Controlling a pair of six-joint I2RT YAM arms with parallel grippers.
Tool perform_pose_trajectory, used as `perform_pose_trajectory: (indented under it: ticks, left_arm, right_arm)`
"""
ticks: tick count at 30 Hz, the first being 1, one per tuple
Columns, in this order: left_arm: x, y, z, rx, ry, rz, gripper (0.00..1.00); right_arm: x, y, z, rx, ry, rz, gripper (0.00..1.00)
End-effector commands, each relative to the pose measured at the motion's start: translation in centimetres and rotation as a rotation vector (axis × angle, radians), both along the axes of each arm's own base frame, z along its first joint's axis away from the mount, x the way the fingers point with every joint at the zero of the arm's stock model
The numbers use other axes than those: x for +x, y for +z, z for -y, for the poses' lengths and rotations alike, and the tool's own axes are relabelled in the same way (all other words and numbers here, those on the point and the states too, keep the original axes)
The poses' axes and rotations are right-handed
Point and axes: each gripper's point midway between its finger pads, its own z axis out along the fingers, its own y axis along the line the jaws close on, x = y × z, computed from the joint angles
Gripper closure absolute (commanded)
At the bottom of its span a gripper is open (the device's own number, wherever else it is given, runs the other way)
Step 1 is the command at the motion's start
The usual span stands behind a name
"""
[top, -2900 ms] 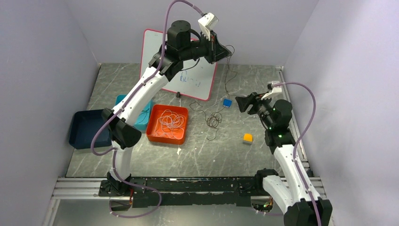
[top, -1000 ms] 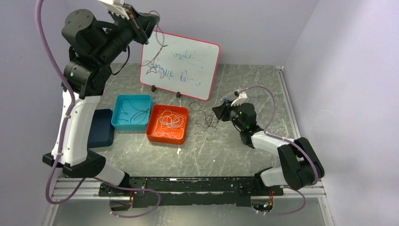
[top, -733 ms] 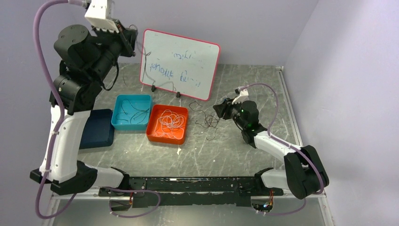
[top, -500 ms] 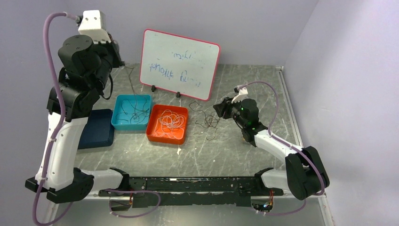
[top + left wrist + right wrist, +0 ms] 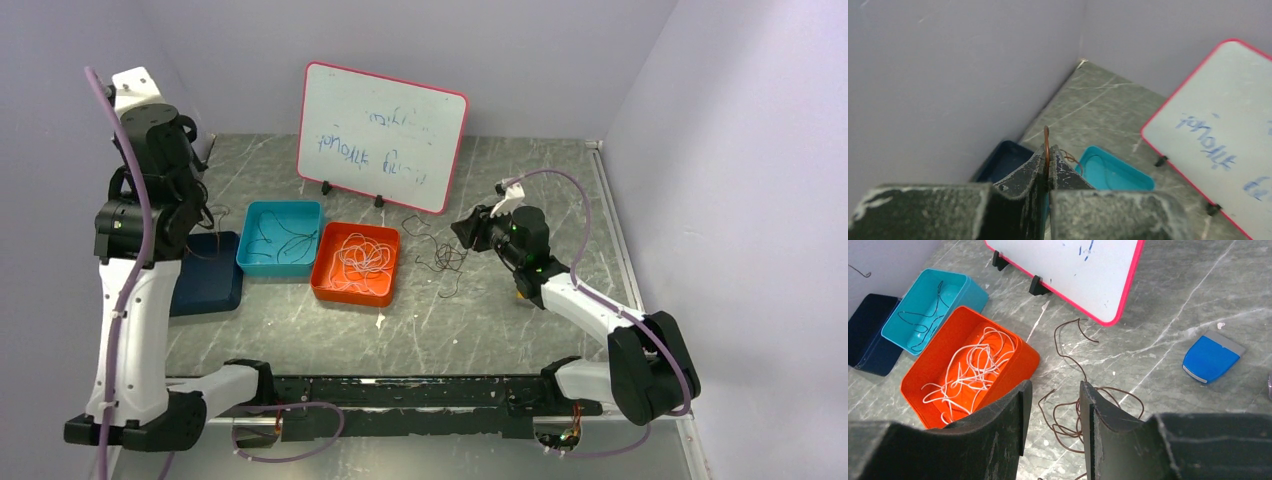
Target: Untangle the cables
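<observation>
My left gripper (image 5: 1048,150) is shut on a thin reddish-brown cable (image 5: 1046,137), held high over the left side, above the navy tray (image 5: 1003,161). In the top view that gripper (image 5: 200,150) stands near the left wall. A tangle of dark brown cables (image 5: 450,258) lies on the table right of the trays. My right gripper (image 5: 1053,387) hovers open just over this tangle (image 5: 1068,347), with nothing between its fingers. White cables (image 5: 973,365) fill the orange tray (image 5: 322,290). Dark cables (image 5: 923,315) lie in the teal tray (image 5: 250,212).
A whiteboard (image 5: 385,135) with a red frame stands at the back, leaning on black feet. A small blue block (image 5: 1210,357) lies right of the brown tangle. Purple walls close in the left, back and right sides.
My left arm has swung from in front of the whiteboard to the far left, carrying its cable with it. The right gripper has moved left and down towards the brown tangle.
</observation>
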Motion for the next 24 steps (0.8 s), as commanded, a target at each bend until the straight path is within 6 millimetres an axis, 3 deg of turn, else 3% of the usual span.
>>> perform_pose_trajectory:
  ticks: [1,11,24]
  left_arm:
    - [-0.3,-1.8,-3.5,-0.004,0.098,-0.041,0.93]
    - [-1.5,-5.5,-8.5,-0.06,0.256,-0.11,0.93]
    - [-2.0,-10.6,-11.4,-0.112,0.328,-0.193,0.93]
  right_arm:
    - [0.0,2.0,-0.6,0.017,0.02,0.033,0.56]
    - [-0.5,1.8,-0.6,0.01,0.026,0.025,0.56]
    - [-0.5,1.9,-1.1,0.012,0.037,0.019,0.56]
